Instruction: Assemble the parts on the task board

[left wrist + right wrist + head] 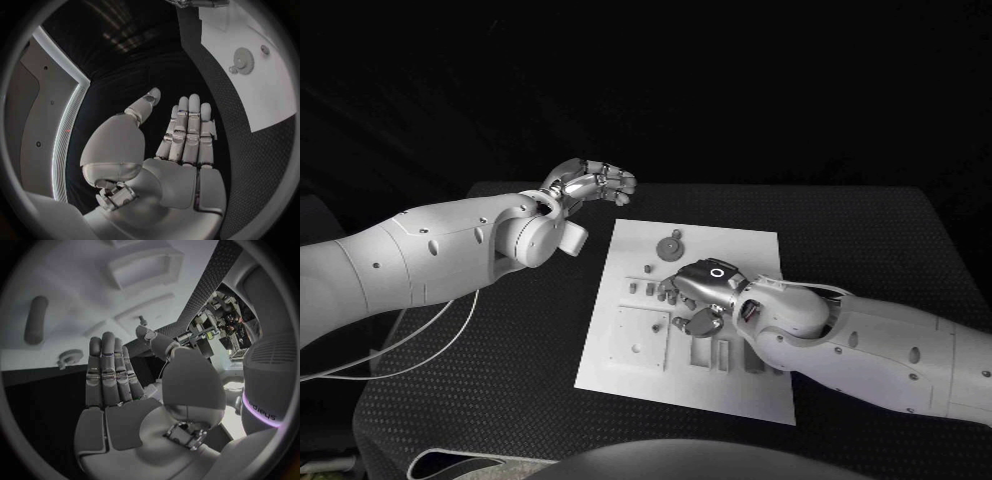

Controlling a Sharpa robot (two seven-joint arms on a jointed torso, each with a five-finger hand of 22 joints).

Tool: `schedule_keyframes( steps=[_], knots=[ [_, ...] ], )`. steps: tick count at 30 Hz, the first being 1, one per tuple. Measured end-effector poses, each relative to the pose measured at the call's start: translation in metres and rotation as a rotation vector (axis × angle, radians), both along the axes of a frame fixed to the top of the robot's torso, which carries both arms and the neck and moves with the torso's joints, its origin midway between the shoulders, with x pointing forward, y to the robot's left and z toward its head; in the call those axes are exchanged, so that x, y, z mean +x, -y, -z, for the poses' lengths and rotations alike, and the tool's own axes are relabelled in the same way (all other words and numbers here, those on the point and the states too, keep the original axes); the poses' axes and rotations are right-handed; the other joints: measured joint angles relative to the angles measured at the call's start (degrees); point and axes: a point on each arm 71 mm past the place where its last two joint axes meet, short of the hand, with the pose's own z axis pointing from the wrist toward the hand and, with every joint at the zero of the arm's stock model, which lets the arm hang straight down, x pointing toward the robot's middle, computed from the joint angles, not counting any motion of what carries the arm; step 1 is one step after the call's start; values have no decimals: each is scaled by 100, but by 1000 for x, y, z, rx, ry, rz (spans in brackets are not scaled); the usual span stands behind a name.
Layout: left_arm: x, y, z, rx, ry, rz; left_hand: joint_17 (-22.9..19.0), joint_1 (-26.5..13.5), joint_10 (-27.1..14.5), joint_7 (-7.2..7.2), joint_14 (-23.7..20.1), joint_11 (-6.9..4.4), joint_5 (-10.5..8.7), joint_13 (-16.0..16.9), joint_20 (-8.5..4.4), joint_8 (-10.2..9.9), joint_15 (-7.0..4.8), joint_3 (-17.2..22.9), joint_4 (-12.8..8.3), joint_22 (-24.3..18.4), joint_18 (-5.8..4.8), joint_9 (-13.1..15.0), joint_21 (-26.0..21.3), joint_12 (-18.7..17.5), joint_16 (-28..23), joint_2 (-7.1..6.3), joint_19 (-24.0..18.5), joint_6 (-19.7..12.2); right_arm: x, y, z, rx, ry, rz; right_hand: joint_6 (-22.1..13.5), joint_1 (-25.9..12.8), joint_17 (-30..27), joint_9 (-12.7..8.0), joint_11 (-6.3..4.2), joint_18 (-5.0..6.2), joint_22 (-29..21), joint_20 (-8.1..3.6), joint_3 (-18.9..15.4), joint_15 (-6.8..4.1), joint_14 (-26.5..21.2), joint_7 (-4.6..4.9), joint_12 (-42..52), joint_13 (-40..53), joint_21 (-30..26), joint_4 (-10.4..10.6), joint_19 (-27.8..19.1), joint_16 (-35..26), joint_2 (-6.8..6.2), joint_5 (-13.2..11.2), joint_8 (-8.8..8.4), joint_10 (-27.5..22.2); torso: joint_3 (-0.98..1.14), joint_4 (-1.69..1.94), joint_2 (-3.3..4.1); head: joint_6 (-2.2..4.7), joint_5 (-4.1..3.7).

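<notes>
The white task board (629, 372) lies in the middle of the black table. A round gear part (672, 246) lies near its far edge, and small grey parts (646, 288) stand at its middle. My right hand (702, 291) hovers over the board's middle, fingers straight and palm bare (119, 390); the board (69, 275) is close beyond them. My left hand (593, 182) is off the board's far left corner, holding nothing, its fingers (187, 130) straight. The left wrist view catches the board (269, 95) and the gear (242, 61) to one side.
More small parts (720, 353) and a square recess (643, 330) sit on the board's near half, beside my right forearm. A white cable (437, 345) loops over the table's left side. Black table (516, 400) surrounds the board.
</notes>
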Motion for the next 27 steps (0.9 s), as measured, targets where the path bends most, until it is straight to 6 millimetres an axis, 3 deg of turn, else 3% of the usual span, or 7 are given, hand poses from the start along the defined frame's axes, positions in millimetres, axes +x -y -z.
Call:
schedule_keyframes(
  steps=[6, 11, 13, 16, 22, 27],
  knots=[
    [0, -2, 0, 1, 0, -4, 5, 0, 0, 0, 0, 0, 0, 0, 0, 0, 0, 0, 0, 0, 0, -5, 0, 0, 0, 0, 0, 0, 15, 25, -38, 63, 24, 61, 46, 0, 0, -11, -54, 35, 50, -43, -42, -56, 57, -45, 45, 15, 26, 42, 69, 105, 0, 0, 0, 56, 0, -4, 0, 81, -76],
    [0, -4, 0, 1, 0, -6, 11, 0, 0, 0, 0, 0, 0, 0, 0, 0, 0, 0, 0, 6, 0, -5, 0, 0, -22, 0, 0, 0, 30, 57, -62, 54, 42, 124, 57, -31, 59, -50, -74, 18, 158, -146, -293, -105, 109, -55, 78, 27, 188, 58, 230, 278, -31, 42, 30, 118, -2, -11, 0, 142, -146],
    [0, -4, 0, 2, 1, -6, 11, 0, 0, 0, 0, 0, 0, 1, 0, 0, 0, 0, 0, 6, 0, -5, 0, 0, -22, 0, 0, 0, 33, 65, -64, 42, 38, 141, 44, -134, 71, -66, -71, -8, 208, -154, -434, -105, 109, -68, 77, 13, 212, 27, 238, 298, -52, 45, 30, 115, -3, -10, 0, 157, -170],
    [0, -3, 0, 2, 1, -6, 11, 0, 0, 0, 0, 0, 0, 1, 0, 0, 0, 0, 0, 5, 0, -5, -23, 0, -22, 0, 0, 0, 36, 73, -61, 11, 19, 162, -59, -271, 86, -97, -3, -10, 240, -154, -686, -101, 105, -172, -14, -39, 214, -56, 239, 322, -54, 34, 12, -83, -3, -4, 0, 172, -197],
    [1, -4, 0, 3, 1, -8, 17, 0, 0, 0, 0, 0, 0, 0, 0, 0, 0, 0, 0, 10, 0, -5, -23, 0, -22, 0, 0, 0, 36, 81, -52, -67, -23, 180, -286, -403, 130, -146, 108, -8, 253, -120, -1077, 44, -3, -359, -203, -191, 236, -185, 160, 414, -66, -295, -69, -501, 0, 3, 4, 175, -212],
    [1, -5, 0, 3, 1, -10, 17, 0, 0, 0, 0, 0, 0, -4, 0, 0, 0, 0, 0, 10, 0, -5, -23, 0, -22, 0, 0, 0, 34, 87, -44, -120, -49, 192, -397, -476, 197, -150, 152, -9, 247, -113, -1227, 100, -121, -420, -189, -291, 236, -153, 112, 570, -67, -333, -84, -706, 4, 0, 5, 158, -207]
  ],
)
